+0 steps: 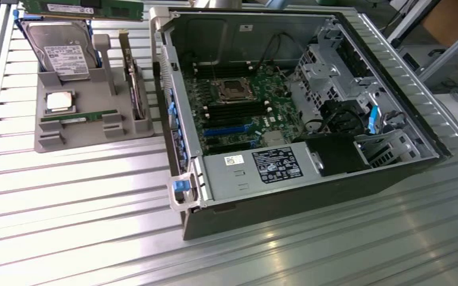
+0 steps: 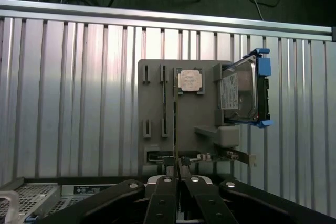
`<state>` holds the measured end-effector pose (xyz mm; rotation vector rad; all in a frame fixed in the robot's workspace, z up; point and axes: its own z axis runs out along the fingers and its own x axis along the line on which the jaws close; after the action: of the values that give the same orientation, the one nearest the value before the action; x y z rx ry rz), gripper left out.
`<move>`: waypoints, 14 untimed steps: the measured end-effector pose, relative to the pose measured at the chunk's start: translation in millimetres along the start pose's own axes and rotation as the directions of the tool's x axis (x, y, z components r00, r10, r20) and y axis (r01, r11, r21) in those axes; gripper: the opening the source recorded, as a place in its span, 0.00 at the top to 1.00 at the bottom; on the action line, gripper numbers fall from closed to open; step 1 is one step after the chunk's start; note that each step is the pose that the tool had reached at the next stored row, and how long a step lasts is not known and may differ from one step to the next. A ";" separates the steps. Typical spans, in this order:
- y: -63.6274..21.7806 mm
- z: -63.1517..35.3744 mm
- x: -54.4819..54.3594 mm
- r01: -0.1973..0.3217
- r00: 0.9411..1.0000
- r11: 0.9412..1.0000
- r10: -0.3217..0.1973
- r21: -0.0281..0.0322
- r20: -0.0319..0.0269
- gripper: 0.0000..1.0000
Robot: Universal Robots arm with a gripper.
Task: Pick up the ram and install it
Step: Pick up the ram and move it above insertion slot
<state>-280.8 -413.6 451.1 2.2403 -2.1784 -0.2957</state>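
Gripping the ram (image 1: 81, 9), a long thin green circuit-board stick with black chips. The black gripper (image 2: 180, 177) has its jaws closed on the stick, which the wrist view shows edge-on as a thin line (image 2: 175, 124).

- Position: the stick is lifted, level, at the exterior view's top edge, over the far end of the grey moulded plastic holder (image 1: 70, 140) and above the upright silver hard drive (image 1: 66, 53).
- In the holder: square silver processor (image 1: 59, 101), a second green stick (image 1: 78, 116) lying in its slot, and a card with metal bracket (image 1: 138, 89) on edge.
- Room: only a narrow gap between holder and open dark-grey computer case (image 1: 293, 202). A wide run of slatted aluminium table (image 1: 70, 214) lies on the near side.
- Case: lid off, green motherboard (image 1: 249, 104) exposed, black memory slots (image 1: 229, 111) beside the central socket. A drive cage and cables crowd the exterior view's right side.
- Labels: white-and-black sticker on the silver power supply (image 1: 253, 170) and white label on the hard drive; I can't read the text on either.
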 end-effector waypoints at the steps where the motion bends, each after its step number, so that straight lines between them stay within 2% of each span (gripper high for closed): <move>1: -0.7 0.0 0.0 0.000 1.000 1.000 0.000 -0.001 0.000 0.88; 14: -9.2 -0.1 0.3 -0.001 1.000 1.000 0.001 -0.010 0.000 0.88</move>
<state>-271.6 -413.6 449.9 2.2337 -2.1734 -0.3067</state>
